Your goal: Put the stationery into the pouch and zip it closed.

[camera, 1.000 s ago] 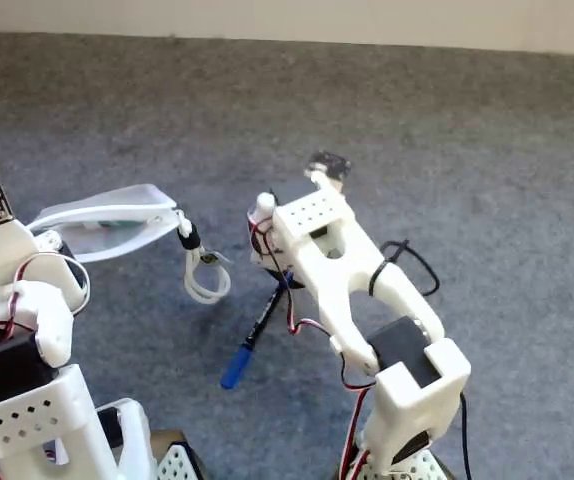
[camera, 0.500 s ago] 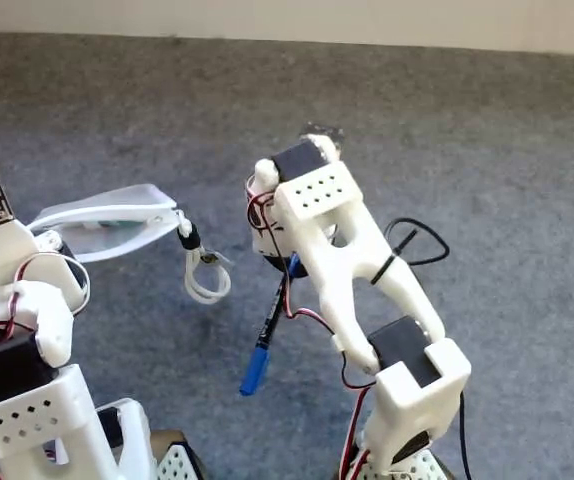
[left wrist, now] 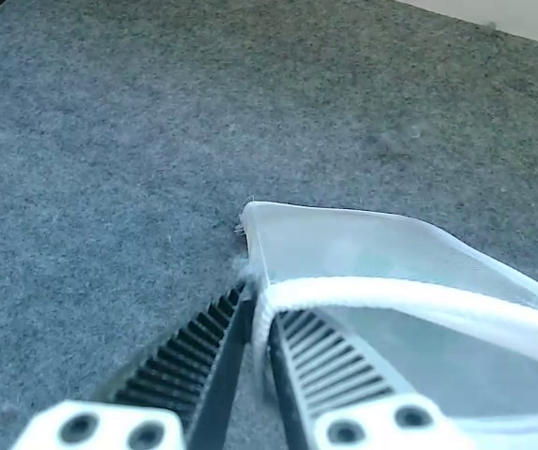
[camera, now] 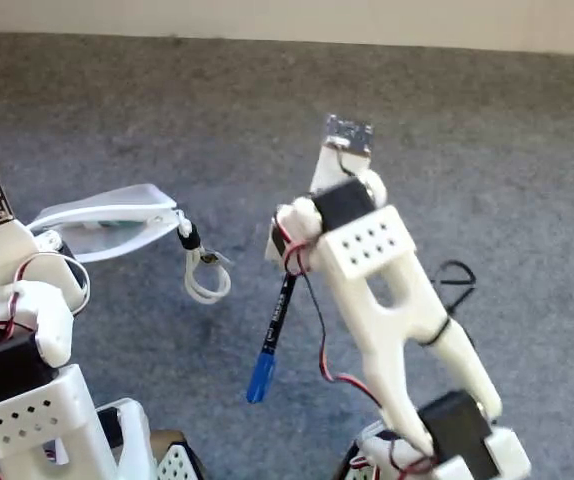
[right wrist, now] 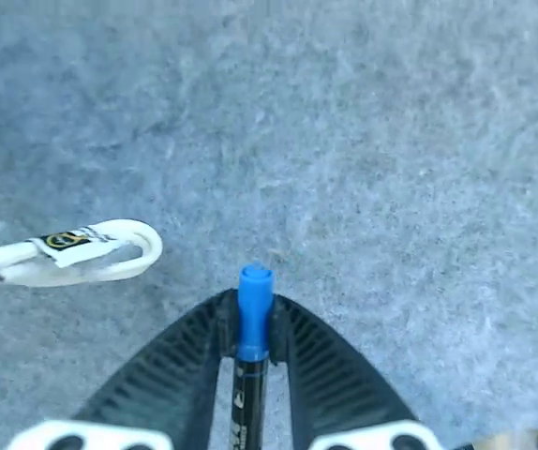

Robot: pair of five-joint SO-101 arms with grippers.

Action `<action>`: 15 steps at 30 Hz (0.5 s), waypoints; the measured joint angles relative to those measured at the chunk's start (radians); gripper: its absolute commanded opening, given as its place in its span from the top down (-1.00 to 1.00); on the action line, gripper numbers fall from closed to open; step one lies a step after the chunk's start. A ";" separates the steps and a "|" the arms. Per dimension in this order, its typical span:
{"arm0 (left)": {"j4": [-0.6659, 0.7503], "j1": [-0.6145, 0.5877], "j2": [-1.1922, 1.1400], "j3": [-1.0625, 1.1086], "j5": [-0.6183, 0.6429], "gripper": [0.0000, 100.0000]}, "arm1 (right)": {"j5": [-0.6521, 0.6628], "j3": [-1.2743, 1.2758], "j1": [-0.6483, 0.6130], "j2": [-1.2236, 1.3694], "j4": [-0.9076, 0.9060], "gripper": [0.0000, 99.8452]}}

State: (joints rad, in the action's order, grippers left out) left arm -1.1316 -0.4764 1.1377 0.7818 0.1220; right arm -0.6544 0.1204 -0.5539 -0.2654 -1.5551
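Note:
A black pen with a blue cap is held roughly level above the carpet, cap toward the front, with my right gripper shut on its other end. In the right wrist view the pen sits pinched between the gripper pads, blue tail end pointing away. A white mesh pouch is lifted at the left, its edge clamped in my left gripper. The pouch's white wrist loop dangles from its right end, to the left of the pen.
Grey carpet covers the whole table, with a pale wall strip along the far edge. The two arm bases stand at the front. A black cable trails beside the right arm.
My right arm has lifted the pen off the carpet and turned it a little, moving slightly right. The left arm and pouch have stayed still.

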 measured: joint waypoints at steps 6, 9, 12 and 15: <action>0.000 0.000 0.000 0.000 0.000 0.98 | 0.000 0.118 0.000 -0.180 0.072 0.99; 0.000 0.000 0.000 0.000 0.000 0.98 | 0.000 0.183 0.000 -0.276 0.115 0.99; 0.000 0.000 0.000 0.000 0.000 0.98 | 0.000 0.267 0.000 -0.371 0.181 0.99; 0.000 0.000 0.000 0.000 0.000 0.98 | 0.000 0.359 0.000 -0.462 0.261 0.99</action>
State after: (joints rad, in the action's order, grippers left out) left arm -1.1316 -0.4764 1.1377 0.7818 0.1220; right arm -0.6544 0.4795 -0.5539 -0.7273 -1.2942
